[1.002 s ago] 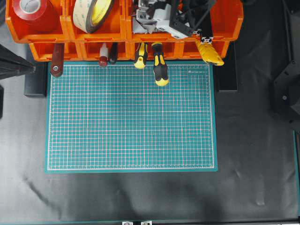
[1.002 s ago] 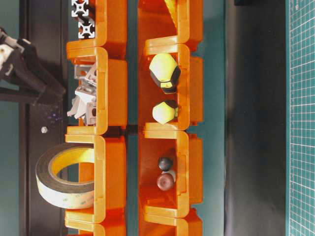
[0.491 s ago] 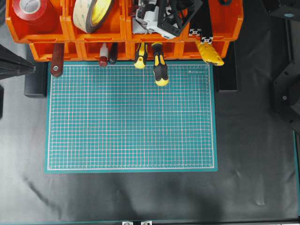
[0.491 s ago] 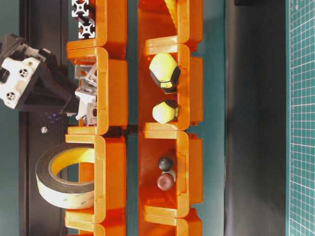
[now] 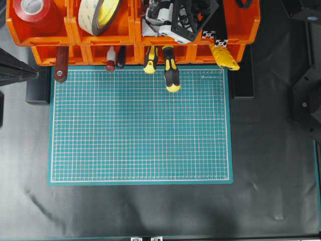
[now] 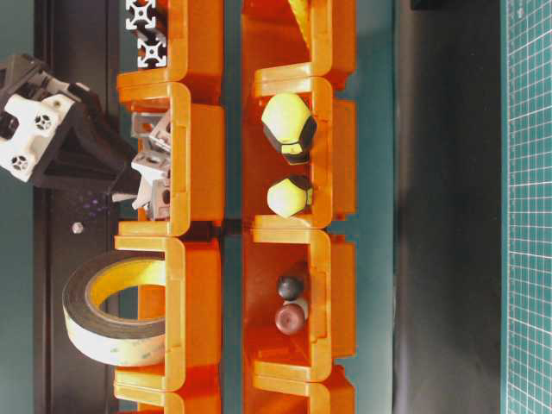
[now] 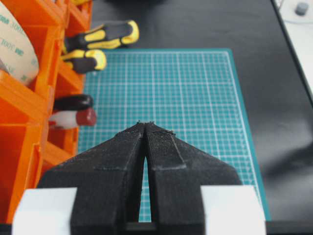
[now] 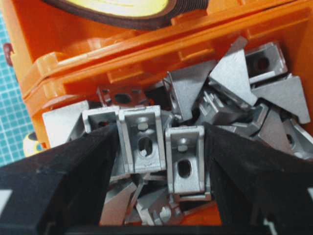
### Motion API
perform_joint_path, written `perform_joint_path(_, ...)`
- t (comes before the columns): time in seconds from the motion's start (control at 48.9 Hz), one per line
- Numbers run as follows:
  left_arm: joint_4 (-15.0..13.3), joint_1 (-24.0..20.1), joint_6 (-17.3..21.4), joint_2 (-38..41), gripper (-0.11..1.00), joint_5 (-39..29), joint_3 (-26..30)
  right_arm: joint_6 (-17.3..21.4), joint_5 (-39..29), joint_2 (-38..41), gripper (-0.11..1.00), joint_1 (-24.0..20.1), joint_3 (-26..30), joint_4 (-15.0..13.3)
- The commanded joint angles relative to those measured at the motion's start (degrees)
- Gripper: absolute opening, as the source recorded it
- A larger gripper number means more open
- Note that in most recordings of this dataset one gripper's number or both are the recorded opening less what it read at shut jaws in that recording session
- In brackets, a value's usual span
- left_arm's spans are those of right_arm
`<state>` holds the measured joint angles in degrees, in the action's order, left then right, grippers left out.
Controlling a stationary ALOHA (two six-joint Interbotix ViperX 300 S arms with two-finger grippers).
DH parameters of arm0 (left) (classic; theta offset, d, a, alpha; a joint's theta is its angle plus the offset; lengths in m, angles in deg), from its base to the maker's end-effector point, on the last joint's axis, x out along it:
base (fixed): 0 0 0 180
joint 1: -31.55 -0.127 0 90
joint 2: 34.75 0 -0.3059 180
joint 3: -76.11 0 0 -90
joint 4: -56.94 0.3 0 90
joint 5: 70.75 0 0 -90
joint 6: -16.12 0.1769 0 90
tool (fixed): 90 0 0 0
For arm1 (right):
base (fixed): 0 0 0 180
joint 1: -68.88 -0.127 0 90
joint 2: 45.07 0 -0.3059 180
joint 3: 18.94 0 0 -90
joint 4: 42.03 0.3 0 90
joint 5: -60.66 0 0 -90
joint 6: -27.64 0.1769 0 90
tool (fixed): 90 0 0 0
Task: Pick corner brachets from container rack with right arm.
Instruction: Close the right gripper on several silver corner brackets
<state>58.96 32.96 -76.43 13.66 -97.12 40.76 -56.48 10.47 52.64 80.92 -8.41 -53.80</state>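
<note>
The orange container rack (image 5: pixel 50 37) runs along the table's far edge. One upper bin (image 8: pixel 146 54) holds a heap of silver-grey corner brachets (image 6: pixel 155 172). My right gripper (image 8: pixel 161 152) is down in that bin, and its black fingers press the outer sides of two brachets standing side by side (image 8: pixel 143 142) (image 8: pixel 185 164). From above, the right gripper (image 5: pixel 153 22) and its arm cover most of that bin. My left gripper (image 7: pixel 145 123) is shut and empty, hovering by the rack's left end above the green mat (image 7: pixel 195 98).
Other bins hold a red tape roll (image 5: pixel 35 12), a large double-sided tape roll (image 5: pixel 100 15) and black slotted bars (image 6: pixel 142 34). Yellow-black screwdrivers (image 5: pixel 170 73) and a red handle (image 5: pixel 61 65) stick out of the lower tier over the cutting mat (image 5: pixel 140 125).
My right gripper came down into the bracket bin and its jaws narrowed from wide open onto two brachets. The left arm has not moved.
</note>
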Motion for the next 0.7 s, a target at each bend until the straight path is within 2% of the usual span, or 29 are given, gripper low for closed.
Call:
perform_joint_path(0.0,0.18,-0.18,-0.09,-0.09,0.00,0.79,0.70,0.09,0.88,-1.76,0.54,0.18,0.53,-0.26)
perform_joint_path(0.429,0.18,-0.35,-0.09,-0.79,0.00,0.88,0.79,0.00,2.46,-5.62,0.54,-0.09,1.49,-1.49)
perform_joint_path(0.675,0.18,-0.35,-0.09,-0.79,0.00,0.88,0.79,-0.09,3.08,-7.12,0.54,-1.41,4.92,-1.76)
